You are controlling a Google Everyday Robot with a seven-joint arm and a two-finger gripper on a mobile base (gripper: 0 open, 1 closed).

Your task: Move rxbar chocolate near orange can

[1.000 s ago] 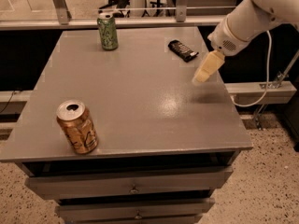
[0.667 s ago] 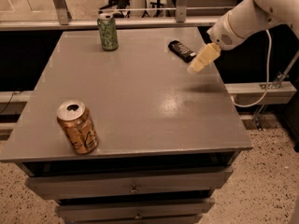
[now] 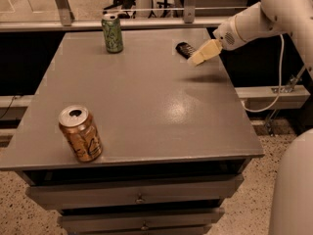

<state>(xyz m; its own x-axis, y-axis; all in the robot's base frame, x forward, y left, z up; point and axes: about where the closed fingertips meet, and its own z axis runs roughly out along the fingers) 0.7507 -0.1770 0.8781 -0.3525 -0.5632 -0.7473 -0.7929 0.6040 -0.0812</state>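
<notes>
Grey table [image 3: 146,106] on a drawer unit [image 3: 139,198], with speckled floor below and railings and dark gaps behind.

Camera view: Rxbar chocolate [image 3: 184,49] lying flat at about 1 o'clock on the table, close to the far right edge. Orange can [image 3: 80,133] upright at about 7 o'clock near the front left corner, well apart from the bar, with nearly the whole diagonal between them. Green can [image 3: 112,33] upright at about 11 o'clock. Gripper [image 3: 203,53] on the white arm, reaching in from 2 o'clock, tip slanted down just beside the bar on its right. Cannot tell whether open or closed, but it is not touching the wrapper.

Progress, as a judgement: barely begun. Bar not yet lifted or carried. Left to do: grasp, carry toward 7 o'clock, set down near the orange can.

Writing: nothing legible. Only dark markings on the orange can, a pale pattern on the green one, and no readable lettering on the black wrapper.
</notes>
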